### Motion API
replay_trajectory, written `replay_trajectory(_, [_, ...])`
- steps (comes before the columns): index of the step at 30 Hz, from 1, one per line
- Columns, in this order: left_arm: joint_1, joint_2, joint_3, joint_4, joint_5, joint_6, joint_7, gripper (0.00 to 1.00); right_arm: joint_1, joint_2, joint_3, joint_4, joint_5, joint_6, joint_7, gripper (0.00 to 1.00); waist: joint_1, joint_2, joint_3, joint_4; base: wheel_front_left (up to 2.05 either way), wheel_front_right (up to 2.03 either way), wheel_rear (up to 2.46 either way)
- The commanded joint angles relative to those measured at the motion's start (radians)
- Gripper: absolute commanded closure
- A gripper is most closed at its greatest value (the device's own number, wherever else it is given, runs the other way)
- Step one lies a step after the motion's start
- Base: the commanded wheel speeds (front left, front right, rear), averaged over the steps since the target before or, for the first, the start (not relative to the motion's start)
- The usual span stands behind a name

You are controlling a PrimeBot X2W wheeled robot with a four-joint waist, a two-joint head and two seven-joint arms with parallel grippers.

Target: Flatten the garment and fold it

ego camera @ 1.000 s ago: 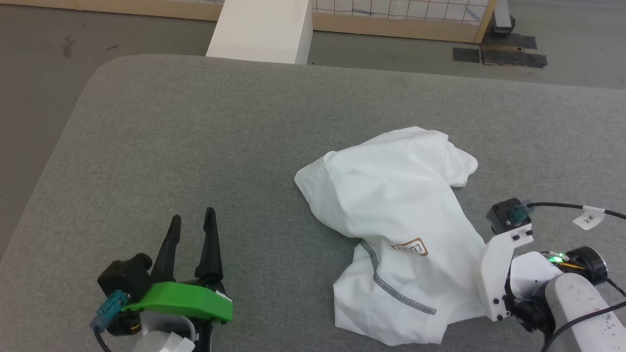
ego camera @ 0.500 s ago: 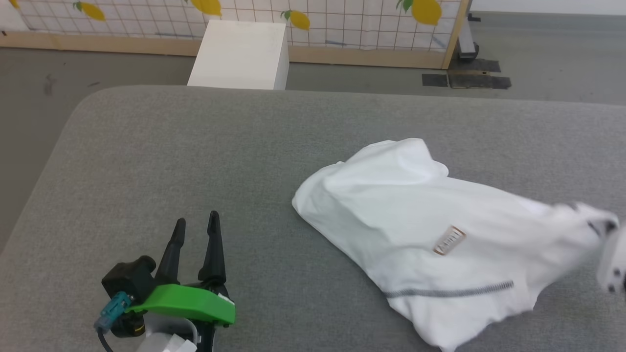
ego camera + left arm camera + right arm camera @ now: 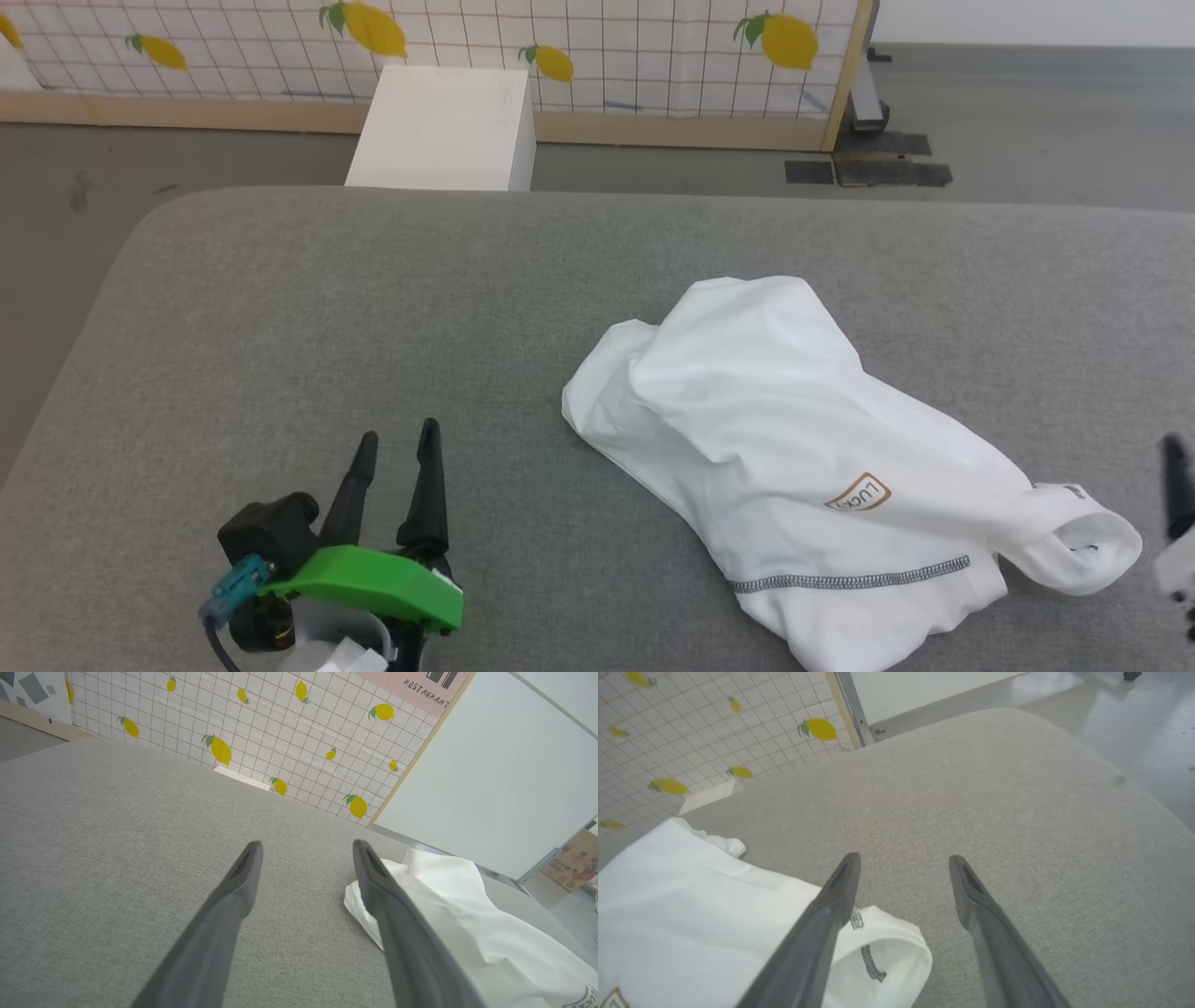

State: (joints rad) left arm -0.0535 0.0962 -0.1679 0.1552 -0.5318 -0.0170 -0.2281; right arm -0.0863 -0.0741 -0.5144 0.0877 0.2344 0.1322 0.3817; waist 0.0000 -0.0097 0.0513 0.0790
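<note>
The garment (image 3: 794,448), a white short-sleeved shirt with a brown-bordered patch (image 3: 857,492) and a dark zigzag seam, lies crumpled and stretched out toward the right on the grey padded table (image 3: 373,299). Its open sleeve end (image 3: 1083,551) lies loose at the far right. My right gripper (image 3: 903,858) is open, empty, just right of that sleeve (image 3: 878,952); one dark fingertip (image 3: 1174,467) shows at the head view's right edge. My left gripper (image 3: 397,439) is open and empty at lower left, apart from the shirt (image 3: 448,914).
A rigid white box (image 3: 439,131) stands on the floor beyond the table's far edge. Behind it runs a lemon-patterned grid screen (image 3: 597,47) in a wooden frame. The table's left half is bare grey fabric.
My right gripper pulled the sleeve out to the right, then opened and let it go; the shirt now lies loose and stretched rightward. The head camera tilted up. The left gripper moved a little.
</note>
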Motion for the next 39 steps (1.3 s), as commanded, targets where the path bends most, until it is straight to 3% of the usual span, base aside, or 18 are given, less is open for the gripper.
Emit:
replay_trajectory(1, [-0.018,-0.005,-0.005,0.005,-0.01,-0.001,0.016,0.0,-0.008,0.01,-0.024,-0.032,0.008,-0.002,-0.04,0.0,0.0,0.0094,-0.013,-0.001,0.0,0.0,0.0])
replay_trajectory(4, [-0.026,-0.017,-0.038,0.003,-0.035,-0.002,0.072,0.0,0.009,0.02,-0.044,-0.071,0.011,-0.002,-0.083,0.0,0.0,0.0094,-0.023,-0.008,0.0,0.0,0.0])
replay_trajectory(9, [-0.084,-0.036,-0.196,0.011,-0.058,-0.003,0.294,0.0,0.036,0.023,-0.022,-0.081,0.013,-0.002,-0.101,0.0,0.0,0.0094,-0.022,-0.028,0.0,0.0,0.0])
replay_trajectory(18, [-0.3,-0.045,-0.468,0.147,-0.033,0.07,0.7,0.0,0.025,0.024,0.02,-0.076,0.015,-0.002,-0.1,0.0,0.0,0.0094,0.032,-0.077,0.0,0.0,0.0])
replay_trajectory(27, [-0.458,-0.046,-0.611,0.328,0.033,0.15,0.745,0.0,-0.005,0.024,0.054,-0.072,0.018,-0.002,-0.108,0.0,0.0,0.0094,0.104,-0.147,0.0,0.0,0.0])
replay_trajectory(30, [-0.46,-0.046,-0.638,0.395,0.033,0.157,0.772,0.0,-0.008,0.024,0.054,-0.068,0.022,-0.002,-0.116,0.0,0.0,0.0094,0.112,-0.153,0.0,0.0,0.0])
replay_trajectory(31, [-0.456,-0.046,-0.644,0.411,0.019,0.15,0.786,0.04,-0.007,0.024,0.054,-0.067,0.023,-0.002,-0.119,0.0,0.0,0.0094,0.113,-0.153,0.0,0.0,0.0])
replay_trajectory(32, [-0.454,-0.046,-0.652,0.422,0.008,0.142,0.794,0.64,-0.006,0.024,0.053,-0.065,0.024,-0.002,-0.122,0.0,0.0,0.0094,0.113,-0.152,0.0,0.0,0.0])
replay_trajectory(33, [-0.451,-0.046,-0.655,0.425,-0.006,0.133,0.796,1.0,-0.005,0.024,0.052,-0.063,0.025,-0.002,-0.124,0.0,0.0,0.0094,0.113,-0.149,0.0,0.0,0.0])
replay_trajectory(39, [-0.45,-0.046,-0.676,0.405,-0.089,0.101,0.763,1.0,-0.002,0.024,0.049,-0.051,0.022,-0.002,-0.135,0.0,0.0,0.0094,0.097,-0.109,0.0,0.0,0.0])
